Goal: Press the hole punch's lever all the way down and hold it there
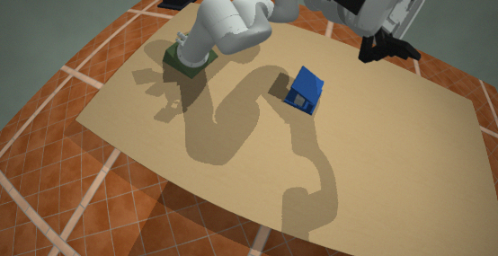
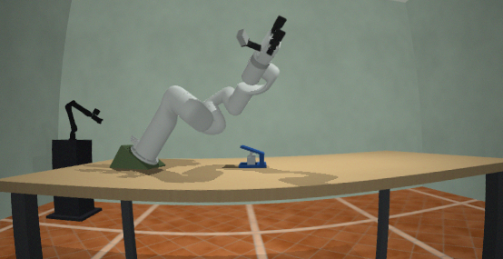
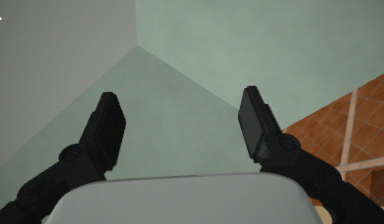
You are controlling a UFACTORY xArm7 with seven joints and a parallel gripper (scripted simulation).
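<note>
overhead, the gripper was spread fully wide and grasped nothing, its two black fingers parted with only the green wall and a corner of ceiling between them in the wrist view. it pointed up and away from the desk, high in the air and well apart from everything below. from the top view the gripper hung past the far edge of the desk, over the tiled floor.

behind it the white arm bent back in a loose s, leaning from its base toward the middle of the desk and then turning upward at the wrist. the arm stood on a green wedge base near the left end of the desk.

the punch sat upright on the desk, blue, with a grey block under its lever. the lever was raised, slanting up toward the arm's base. nothing touched it. in the top view the punch lay near the middle of the desk, right of the base, at the edge of the arm's shadow.

beyond the desk, a small black arm stood on a black pedestal on the floor by the left wall.
</note>
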